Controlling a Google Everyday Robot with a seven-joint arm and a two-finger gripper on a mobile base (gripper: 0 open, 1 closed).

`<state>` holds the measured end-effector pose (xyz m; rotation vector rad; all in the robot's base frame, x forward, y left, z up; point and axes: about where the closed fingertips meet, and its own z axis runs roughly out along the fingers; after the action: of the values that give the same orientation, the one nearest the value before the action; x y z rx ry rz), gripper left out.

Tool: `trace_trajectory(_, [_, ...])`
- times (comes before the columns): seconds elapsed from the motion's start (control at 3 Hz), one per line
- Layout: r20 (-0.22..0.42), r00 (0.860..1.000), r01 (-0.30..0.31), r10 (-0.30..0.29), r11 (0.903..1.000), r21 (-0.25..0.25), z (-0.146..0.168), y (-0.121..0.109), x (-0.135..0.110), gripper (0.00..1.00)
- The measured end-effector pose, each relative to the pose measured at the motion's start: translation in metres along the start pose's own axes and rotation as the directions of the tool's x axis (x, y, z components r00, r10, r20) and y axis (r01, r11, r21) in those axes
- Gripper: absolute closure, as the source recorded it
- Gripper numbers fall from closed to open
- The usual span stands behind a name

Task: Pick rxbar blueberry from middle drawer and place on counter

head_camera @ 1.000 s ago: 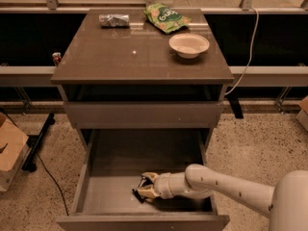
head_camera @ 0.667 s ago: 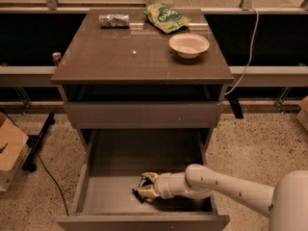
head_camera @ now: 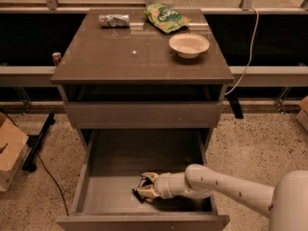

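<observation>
end effector seemingly near middle drawer front edge.

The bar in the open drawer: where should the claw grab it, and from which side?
Across its narrow width, near the middle, from above: the bar lies flat on the drawer floor, so probably only its long edges offer grip. The claw sits at it, reaching in from the right and hiding most of it.
</observation>
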<state>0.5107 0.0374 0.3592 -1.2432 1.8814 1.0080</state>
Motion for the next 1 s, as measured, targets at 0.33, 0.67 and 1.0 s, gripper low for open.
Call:
trace_trajectory(0.33, [0.000,1.000,0.000,0.000,1.0000,0.000,0.0000,0.0000,0.0000,0.37])
trace_trajectory(0.67, [0.000,1.000,0.000,0.000,1.0000,0.000,0.0000,0.0000,0.0000,0.14])
trace_trajectory(1.0, [0.000,1.000,0.000,0.000,1.0000,0.000,0.0000,0.0000,0.0000,0.00])
